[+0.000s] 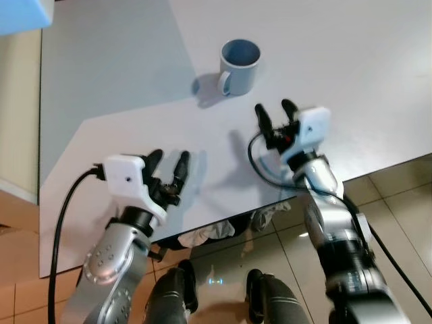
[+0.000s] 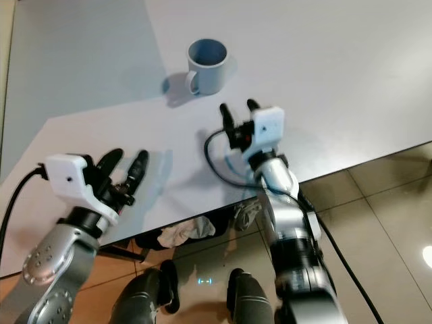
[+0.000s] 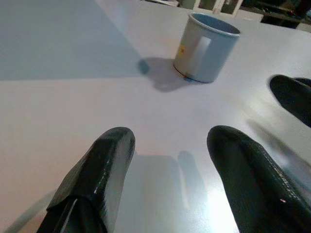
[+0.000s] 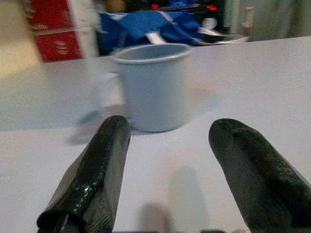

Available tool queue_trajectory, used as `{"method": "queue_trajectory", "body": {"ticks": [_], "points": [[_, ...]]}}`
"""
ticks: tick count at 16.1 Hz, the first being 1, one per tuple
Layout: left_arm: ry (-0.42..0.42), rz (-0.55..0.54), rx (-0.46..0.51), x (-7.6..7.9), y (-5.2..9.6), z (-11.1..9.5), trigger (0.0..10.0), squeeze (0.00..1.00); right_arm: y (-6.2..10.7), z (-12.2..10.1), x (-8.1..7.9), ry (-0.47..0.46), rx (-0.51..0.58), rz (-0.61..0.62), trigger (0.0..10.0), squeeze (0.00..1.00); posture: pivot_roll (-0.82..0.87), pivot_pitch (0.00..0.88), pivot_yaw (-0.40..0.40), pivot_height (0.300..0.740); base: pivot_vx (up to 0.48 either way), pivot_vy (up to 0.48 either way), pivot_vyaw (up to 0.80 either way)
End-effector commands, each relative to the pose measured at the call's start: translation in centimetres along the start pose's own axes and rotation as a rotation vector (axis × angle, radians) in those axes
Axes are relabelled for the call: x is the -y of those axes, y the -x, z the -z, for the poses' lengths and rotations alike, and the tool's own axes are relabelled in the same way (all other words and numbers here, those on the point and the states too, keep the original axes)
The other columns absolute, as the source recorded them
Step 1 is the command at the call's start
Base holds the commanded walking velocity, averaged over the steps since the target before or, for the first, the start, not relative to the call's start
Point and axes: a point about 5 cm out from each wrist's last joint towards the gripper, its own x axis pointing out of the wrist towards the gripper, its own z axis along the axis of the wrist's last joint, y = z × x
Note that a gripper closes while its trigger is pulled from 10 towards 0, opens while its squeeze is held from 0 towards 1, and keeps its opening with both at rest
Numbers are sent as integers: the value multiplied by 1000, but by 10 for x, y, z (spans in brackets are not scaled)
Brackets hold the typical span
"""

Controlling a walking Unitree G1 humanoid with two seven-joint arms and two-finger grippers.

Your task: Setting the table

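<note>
A pale blue mug [image 1: 239, 67] stands upright on the white table [image 1: 337, 61], its handle turned toward the table's near left. My right gripper [image 1: 275, 111] hovers open just short of the mug, fingers aimed at it with nothing between them; in the right wrist view the mug [image 4: 150, 85] sits straight ahead beyond the fingers [image 4: 95, 179]. My left gripper [image 1: 170, 163] is open over the table's near edge, well to the left of the mug and empty. The left wrist view has the mug [image 3: 206, 46] far ahead.
The table's near edge [image 1: 270, 202] runs diagonally just below both grippers, with tiled floor [image 1: 398, 202] beyond it. A crumpled cloth [image 1: 206, 235] lies under the table by my feet. A blue object [image 1: 23, 15] sits at the far left corner.
</note>
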Motion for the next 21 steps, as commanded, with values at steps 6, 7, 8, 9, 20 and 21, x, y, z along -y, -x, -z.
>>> {"method": "queue_trajectory", "body": {"ticks": [6,7,8,9,20,21], "points": [[-56,-114,-9,-25,-14,3,10000,0,6,-10,-42,-129,-12,-262,10000,0,-39,165,-13,740,0,480,0],[-59,-94,7,-24,-17,0,10000,0,4,-11,-44,-127,-17,-289,10000,0,-31,153,-23,740,0,480,0],[-60,-69,16,-23,-20,-2,10000,0,3,-10,-45,-128,-24,-300,10000,0,-30,142,-24,740,0,480,0],[-55,-44,28,-21,-22,-4,10000,0,3,-10,-46,-125,-27,-312,10000,0,-31,137,-23,740,0,480,0],[38,400,57,6,-14,-18,10000,0,0,-7,-46,-132,-34,-363,10000,0,-43,90,-8,740,0,477,0],[73,501,52,8,-3,-22,10000,0,2,-7,-44,-161,-30,-365,10000,0,-43,89,-9,740,0,476,0]]}}
